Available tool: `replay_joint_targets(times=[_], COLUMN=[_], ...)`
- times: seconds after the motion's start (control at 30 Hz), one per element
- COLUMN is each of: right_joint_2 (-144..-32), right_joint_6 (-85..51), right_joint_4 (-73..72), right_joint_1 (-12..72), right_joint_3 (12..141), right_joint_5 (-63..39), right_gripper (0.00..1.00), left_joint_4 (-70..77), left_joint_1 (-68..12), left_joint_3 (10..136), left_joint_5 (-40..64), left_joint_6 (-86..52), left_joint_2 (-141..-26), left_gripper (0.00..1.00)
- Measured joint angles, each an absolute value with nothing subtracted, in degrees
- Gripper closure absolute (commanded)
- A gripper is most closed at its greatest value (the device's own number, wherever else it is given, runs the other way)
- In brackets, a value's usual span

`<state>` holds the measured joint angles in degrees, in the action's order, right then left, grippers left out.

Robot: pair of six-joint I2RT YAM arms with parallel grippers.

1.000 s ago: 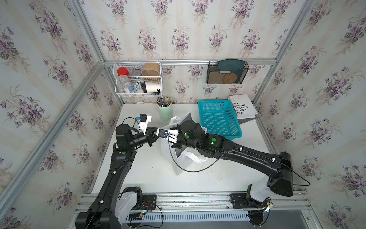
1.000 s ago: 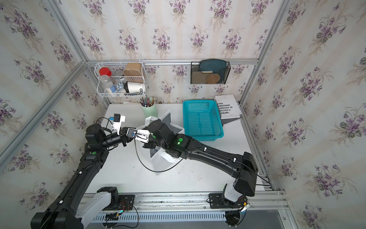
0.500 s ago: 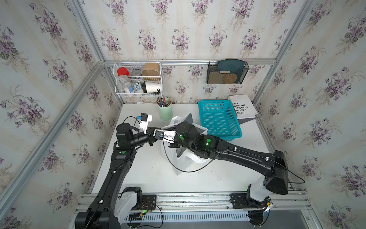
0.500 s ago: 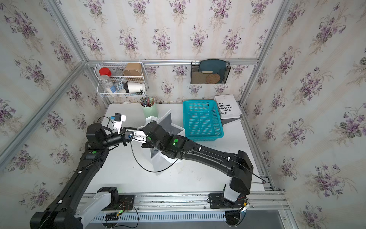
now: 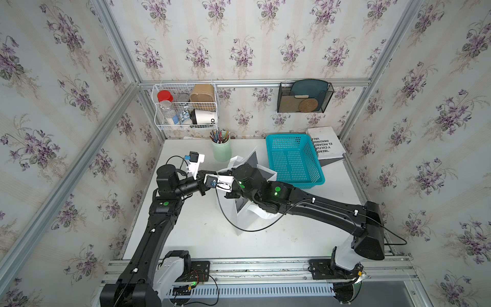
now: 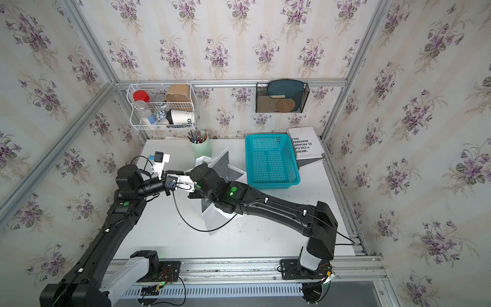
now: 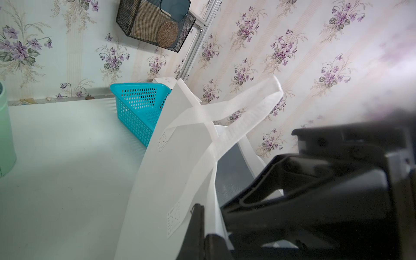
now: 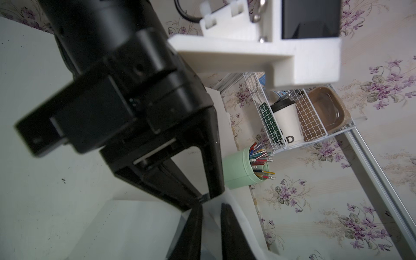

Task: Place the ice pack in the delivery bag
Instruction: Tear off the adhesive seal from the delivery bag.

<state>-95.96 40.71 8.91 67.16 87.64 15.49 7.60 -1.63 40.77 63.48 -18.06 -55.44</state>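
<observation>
Caged by floral-papered walls, a white table [image 5: 186,234] is shown from above. At far left a white wire rack [image 5: 186,106] of jars and cups is hung on the back wall. Beneath it the left arm [image 5: 159,226] is stretched in from the near edge, and the left gripper [image 7: 206,231] is clamped tight on the delivery bag [image 5: 240,222]. The bag's white wall is pinched between its fingertips in the left wrist view. A mint-green pencil cup [image 5: 221,150] is stood by the back wall, just behind the bag. The bag itself is stood mid-table between that cup and a turquoise perforated basket [image 5: 295,162], with its silver foil lining exposed and its flat white loop handles [image 7: 247,105] crossed above the rim. The right arm [image 5: 326,210] is reached over the bag from the near-right corner. The right gripper [image 8: 211,229] is set at the same rim, tip to tip with the left. Its jaws are held narrowly apart, and the pale rim appears to run between them, though a grip cannot be confirmed from the blurred wrist view. Where the ice pack lies cannot be told. The basket is seen close beside the bag, with a white book [image 5: 325,142] propped in the far-right corner and a black mesh holder [image 5: 304,97] mounted on the wall above.
</observation>
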Motion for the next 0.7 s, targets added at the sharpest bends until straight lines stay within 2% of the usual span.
replay_joint_targets(times=[0.3,0.7], right_joint_2=[-97.0,-97.8], right_joint_6=[40.8,39.9], right_joint_4=[9.3,11.2], right_joint_1=[67.4,67.5], right_joint_3=[89.0,90.6], right_joint_5=[17.1,18.4], right_gripper=[1.00,1.00], left_joint_4=[7.3,6.2], left_joint_1=[-1.9,-2.2], left_joint_3=[40.9,41.2], left_joint_5=[62.2,61.2], left_joint_6=[-18.0,-17.7], left_joint_2=[-55.4,-55.4], left_gripper=[1.00,1.00])
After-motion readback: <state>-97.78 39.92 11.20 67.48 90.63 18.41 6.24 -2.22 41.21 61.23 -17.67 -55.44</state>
